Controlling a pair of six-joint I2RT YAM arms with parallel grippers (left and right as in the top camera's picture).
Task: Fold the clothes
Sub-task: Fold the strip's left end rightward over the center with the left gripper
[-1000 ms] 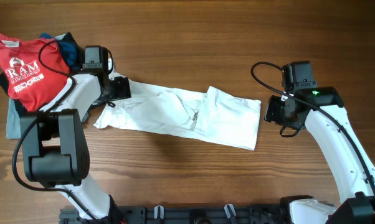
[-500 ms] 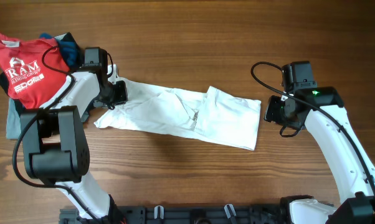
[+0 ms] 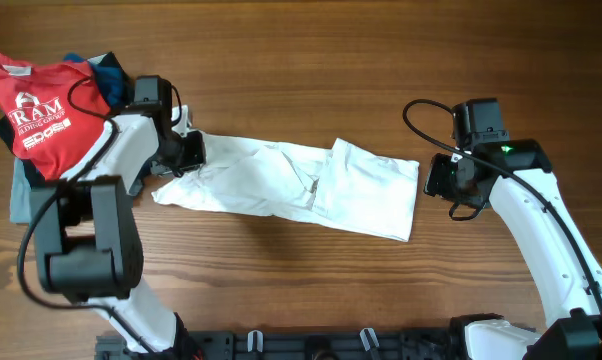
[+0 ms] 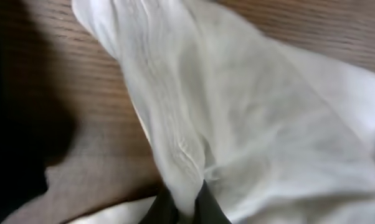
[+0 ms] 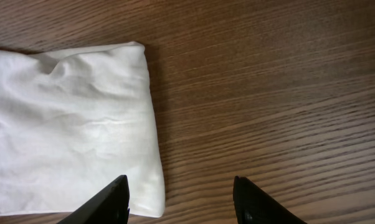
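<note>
Overhead light: I get soft, even daylight-like light over the brown wooden table [image 3: 281, 60], with no glare on the grain
Overhead shadows: only a thin, faint shadow under the near edge of the white cotton T-shirt [image 3: 301, 185] and soft ones beside the arms
Overhead sharpness: crisp to the corners; the print on the crumpled red T-shirt [image 3: 41, 110] is clean, and I see no bending at the edges
Left wrist view: dimmer and warm-toned; the cloth fills the frame out of focus, a dark blur sits at the left, and the left gripper [image 4: 182, 210] is smeared
Right wrist view: bright and sharp, cloth near white-out but creases show; the right gripper [image 5: 180, 196] is slightly soft
</note>
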